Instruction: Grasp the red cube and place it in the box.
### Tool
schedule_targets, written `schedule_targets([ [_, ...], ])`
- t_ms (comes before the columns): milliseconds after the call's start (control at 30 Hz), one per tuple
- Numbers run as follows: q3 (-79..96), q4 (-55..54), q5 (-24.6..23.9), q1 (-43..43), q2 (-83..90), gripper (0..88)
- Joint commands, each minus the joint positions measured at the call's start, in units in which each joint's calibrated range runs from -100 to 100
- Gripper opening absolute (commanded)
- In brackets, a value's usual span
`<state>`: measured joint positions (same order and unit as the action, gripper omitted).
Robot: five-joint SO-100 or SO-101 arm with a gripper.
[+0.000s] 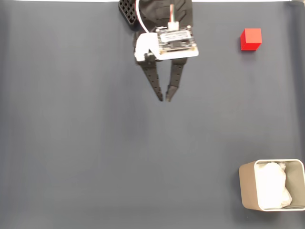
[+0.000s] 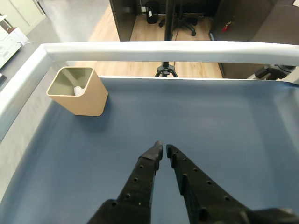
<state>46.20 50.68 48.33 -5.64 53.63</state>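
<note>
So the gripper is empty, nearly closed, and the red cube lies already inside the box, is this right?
Not quite. In the fixed view the red cube sits on the mat near the top right, far from the box at the bottom right, which holds white paper. The rest is right: the gripper is empty, with its fingertips nearly touching.

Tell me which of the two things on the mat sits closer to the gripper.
The red cube, up at the right in the fixed view, is closer to the gripper than the beige box at the bottom right corner.
</note>
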Motion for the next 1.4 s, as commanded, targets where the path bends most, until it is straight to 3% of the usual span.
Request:
schedule_targets([
  [0,-7.61,2.03,-0.1,-3.45,-2.76,0.0],
  [1367,-12.35,10.31,-0.49,-48.98,-10.3,0.2],
])
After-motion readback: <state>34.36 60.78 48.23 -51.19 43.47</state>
